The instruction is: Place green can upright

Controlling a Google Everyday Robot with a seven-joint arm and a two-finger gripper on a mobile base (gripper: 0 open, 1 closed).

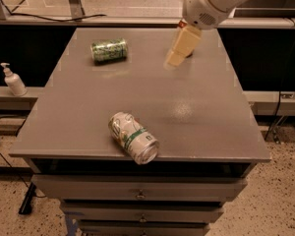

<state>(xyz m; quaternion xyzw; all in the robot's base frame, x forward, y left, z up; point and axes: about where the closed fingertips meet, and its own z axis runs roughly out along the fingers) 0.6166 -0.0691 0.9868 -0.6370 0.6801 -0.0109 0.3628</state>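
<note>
none of the task is done: the green can (109, 50) is seen lying sideways at the table's (196, 122) far left; the gripper (173, 61) is held well apart to its right, and whether it is wide or narrow cannot be told.

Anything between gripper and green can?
Camera view: only bare grey tabletop between the beige gripper, above the far side, and the mottled green soda can lying sideways.

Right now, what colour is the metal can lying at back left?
The green soda can is pale-mottled green, camera view. The gripper hangs right of it.
</note>
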